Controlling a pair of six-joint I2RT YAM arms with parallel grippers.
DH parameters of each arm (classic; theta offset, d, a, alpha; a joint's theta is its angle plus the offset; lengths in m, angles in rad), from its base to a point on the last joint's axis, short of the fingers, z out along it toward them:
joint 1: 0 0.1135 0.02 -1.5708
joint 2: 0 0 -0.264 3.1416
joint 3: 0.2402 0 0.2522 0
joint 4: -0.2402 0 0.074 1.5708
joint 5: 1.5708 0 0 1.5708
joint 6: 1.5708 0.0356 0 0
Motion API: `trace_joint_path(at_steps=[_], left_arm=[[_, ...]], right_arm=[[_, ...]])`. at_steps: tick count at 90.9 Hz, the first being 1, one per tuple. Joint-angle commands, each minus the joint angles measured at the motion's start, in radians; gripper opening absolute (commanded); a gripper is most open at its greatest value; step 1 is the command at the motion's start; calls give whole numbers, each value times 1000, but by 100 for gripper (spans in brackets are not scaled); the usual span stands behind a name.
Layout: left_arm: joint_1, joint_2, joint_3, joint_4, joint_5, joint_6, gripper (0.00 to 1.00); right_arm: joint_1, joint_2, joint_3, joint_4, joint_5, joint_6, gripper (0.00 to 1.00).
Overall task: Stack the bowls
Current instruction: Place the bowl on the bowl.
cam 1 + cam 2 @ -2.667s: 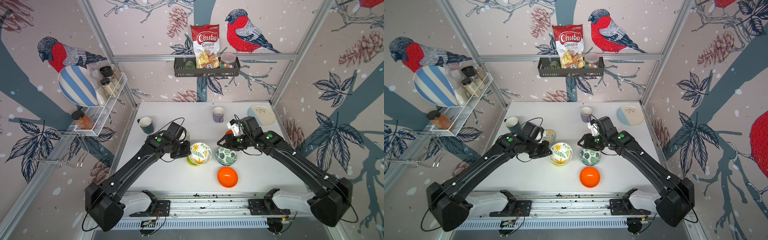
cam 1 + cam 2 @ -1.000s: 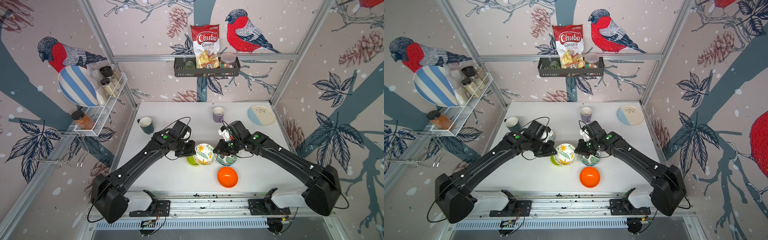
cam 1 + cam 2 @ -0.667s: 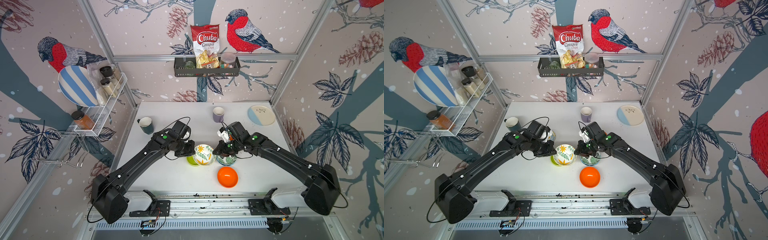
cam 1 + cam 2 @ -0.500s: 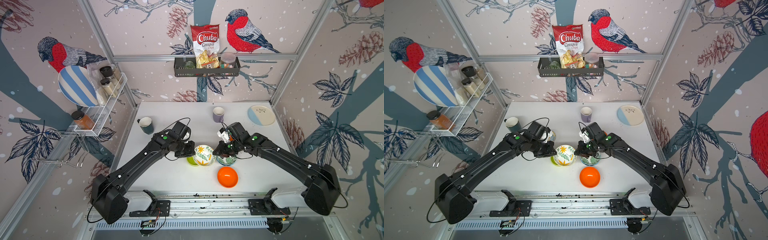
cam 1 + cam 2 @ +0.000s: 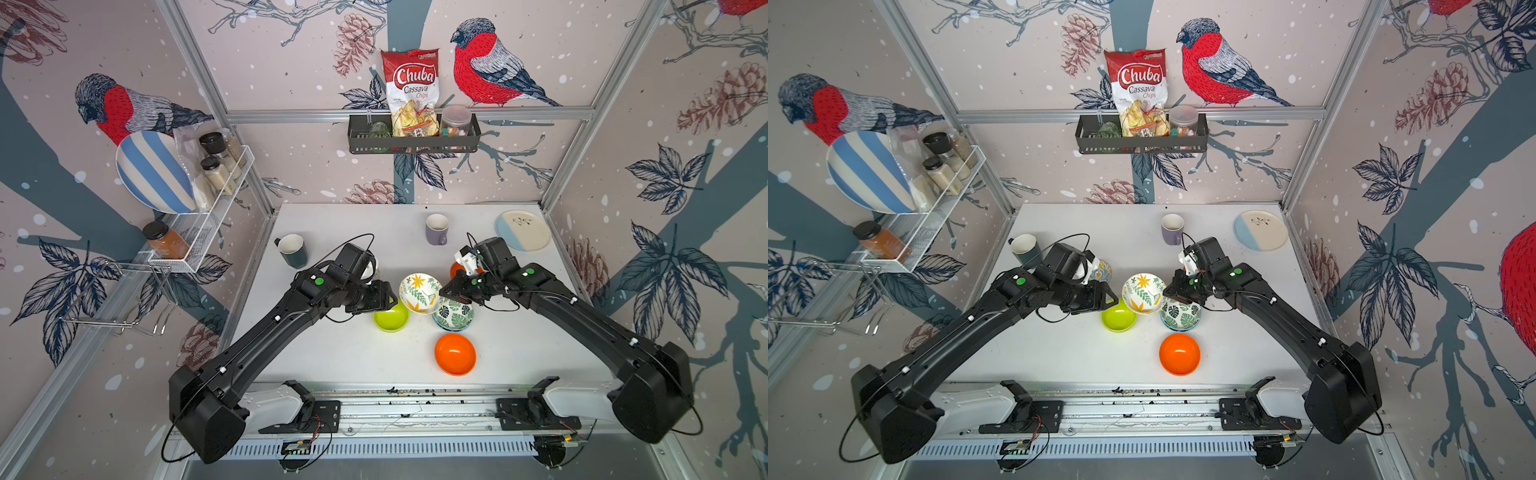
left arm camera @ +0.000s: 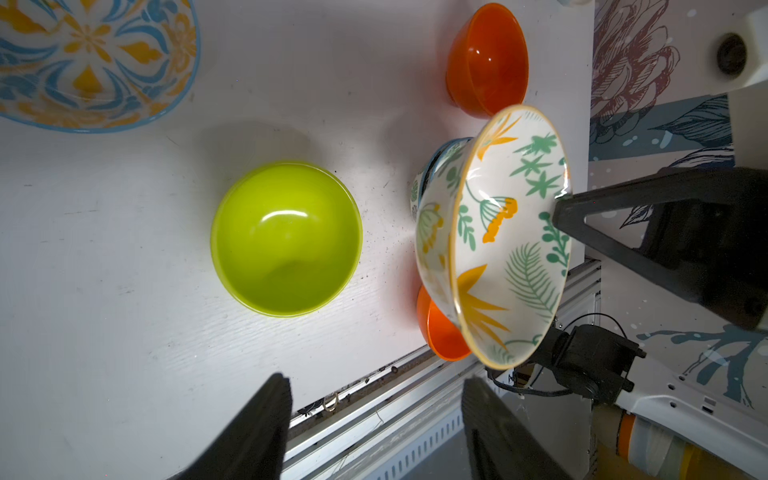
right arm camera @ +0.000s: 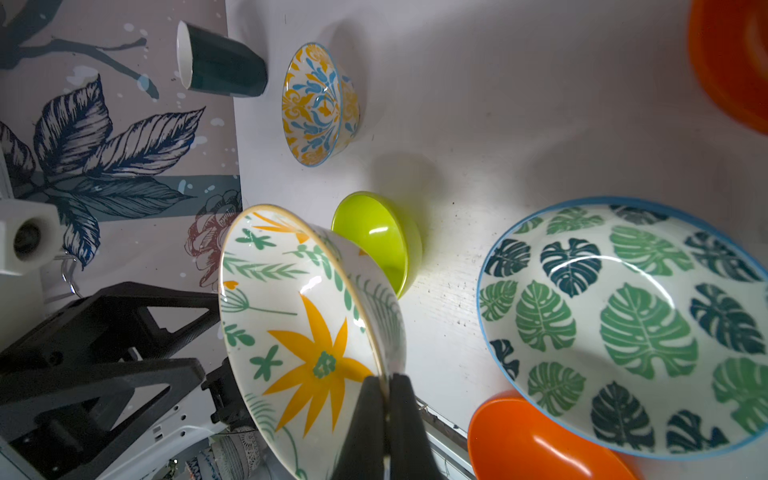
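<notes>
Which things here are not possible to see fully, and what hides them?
- Far orange bowl: top views, mostly behind the right arm.
- Yellow-blue bowl: top views, mostly behind the left arm.
- Near orange bowl: left wrist view, partly behind the floral bowl.
- Under the leaf-print bowl: covered by it everywhere.
- Shelf jar labels: too small, top views.

Lime green bowl [image 6: 286, 239]: glossy, smooth, plastic-looking. Orange bowl [image 5: 455, 353], at 6 o'clock from leaf bowl [image 5: 454, 315] in a top view: same shiny plastic look. Floral bowl [image 7: 307, 332] and leaf bowl: glazed, glossy, probably ceramic. Table [image 6: 104, 311]: white, matt, faint wood grain, scuffed. Front rail [image 5: 415, 406]: bare metal.
</notes>
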Motion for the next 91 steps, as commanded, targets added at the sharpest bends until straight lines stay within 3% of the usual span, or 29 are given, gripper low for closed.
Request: trace_joint_path(at_steps=[1,33,91], left_arm=[[29,-51,-40,-40,-65,11,67],[157,-214,-178,-110,-96,60,65],[169,-227,-242,-92,-88,68,64]], right_arm=[[-54,-29,-21,6,-26,-21,0],[-261,-118,-179,24,-23,-72,0],[-288,-120,-303,110,-26,-135,0]])
